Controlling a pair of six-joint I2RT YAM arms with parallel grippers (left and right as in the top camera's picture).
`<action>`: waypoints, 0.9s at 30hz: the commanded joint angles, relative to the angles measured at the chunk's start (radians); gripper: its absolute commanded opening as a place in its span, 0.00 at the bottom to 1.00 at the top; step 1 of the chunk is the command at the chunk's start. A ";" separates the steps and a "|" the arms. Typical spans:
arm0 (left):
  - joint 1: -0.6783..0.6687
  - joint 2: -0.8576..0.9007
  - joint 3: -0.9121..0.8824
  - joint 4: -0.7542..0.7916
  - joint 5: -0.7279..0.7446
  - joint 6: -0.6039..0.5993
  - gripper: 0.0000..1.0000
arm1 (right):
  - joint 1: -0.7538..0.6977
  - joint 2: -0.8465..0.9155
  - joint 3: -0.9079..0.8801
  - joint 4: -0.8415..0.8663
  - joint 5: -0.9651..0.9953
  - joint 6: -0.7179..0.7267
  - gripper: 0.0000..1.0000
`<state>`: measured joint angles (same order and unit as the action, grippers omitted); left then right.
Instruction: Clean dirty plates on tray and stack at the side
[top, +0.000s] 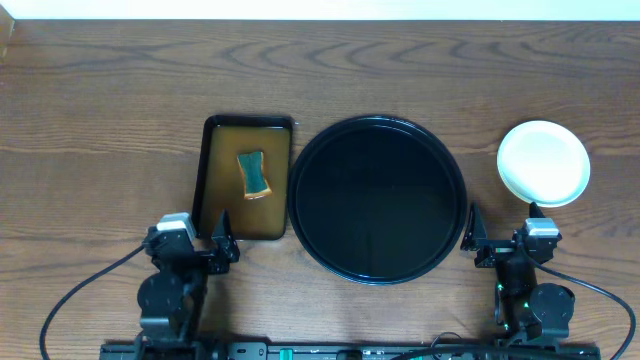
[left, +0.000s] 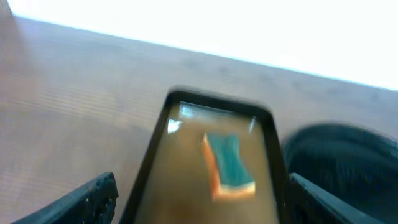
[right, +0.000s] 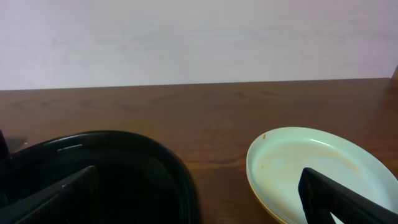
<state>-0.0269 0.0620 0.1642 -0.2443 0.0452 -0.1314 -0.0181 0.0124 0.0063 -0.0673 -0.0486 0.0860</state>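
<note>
A round black tray (top: 379, 199) lies at the table's middle, with no plate on it. A white plate (top: 543, 162) sits on the table to its right; the right wrist view (right: 311, 168) shows it pale with faint marks. A teal and orange sponge (top: 254, 173) lies in a rectangular tray of brown liquid (top: 212, 190) on the left; both are blurred in the left wrist view (left: 229, 163). My left gripper (top: 196, 240) is open and empty at that tray's near edge. My right gripper (top: 505, 238) is open and empty between the round tray and the plate.
The round tray's rim (right: 155, 155) lies just left of the right gripper's fingers. The rectangular tray's rim (left: 273, 155) almost touches the round tray (left: 348, 162). Bare wood table surrounds them, with a pale wall at the far edge.
</note>
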 joint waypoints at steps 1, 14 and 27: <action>0.006 -0.043 -0.076 0.108 -0.009 0.050 0.86 | -0.009 -0.006 -0.001 -0.004 -0.004 -0.013 0.99; 0.006 -0.061 -0.160 0.171 -0.013 0.185 0.86 | -0.009 -0.006 -0.001 -0.004 -0.004 -0.013 0.99; 0.006 -0.057 -0.160 0.174 -0.016 0.195 0.86 | -0.009 -0.006 -0.001 -0.004 -0.004 -0.013 0.99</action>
<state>-0.0269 0.0101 0.0124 -0.0216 0.0483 0.0505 -0.0181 0.0124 0.0067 -0.0669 -0.0486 0.0860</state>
